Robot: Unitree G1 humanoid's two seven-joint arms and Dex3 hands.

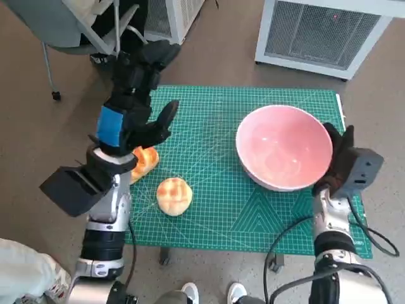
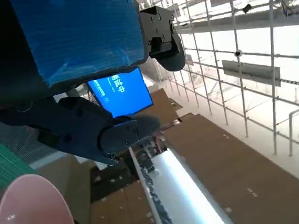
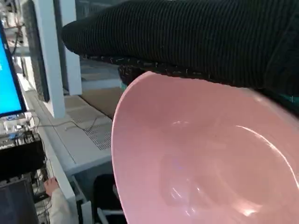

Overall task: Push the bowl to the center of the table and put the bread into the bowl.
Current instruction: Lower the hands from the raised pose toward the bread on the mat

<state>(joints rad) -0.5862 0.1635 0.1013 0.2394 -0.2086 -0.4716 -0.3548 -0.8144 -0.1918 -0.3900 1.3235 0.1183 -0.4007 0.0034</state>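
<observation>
low in the frame of the head view, two pale forearms rise from the bottom edge. between them, lower left of centre, a round golden bun [image 1: 173, 195] with a creased, glossy top sits on the green gridded mat [image 1: 215, 209]. just up and left of it a second, longer piece of bread [image 1: 143, 161] lies half hidden under the left hand [image 1: 136, 123]. that hand, black and hard-shelled with smooth blue tape over its back, hovers above the mat's left side with its fingers [image 1: 166, 115] spread apart, holding nothing; the left wrist view shows the same splayed fingers.

at right of centre stands the bowl [image 1: 284, 147], wide, round, smooth glossy pink inside with a pale rim, resting on the mat's right half. the right hand [image 1: 340, 155], in a ribbed knitted glove, lies against the bowl's right rim; i cannot tell how its fingers are set.

farther up, a chair's [image 1: 76, 31] metal legs stand at upper left and a white grilled unit [image 1: 326, 31] at upper right.
</observation>
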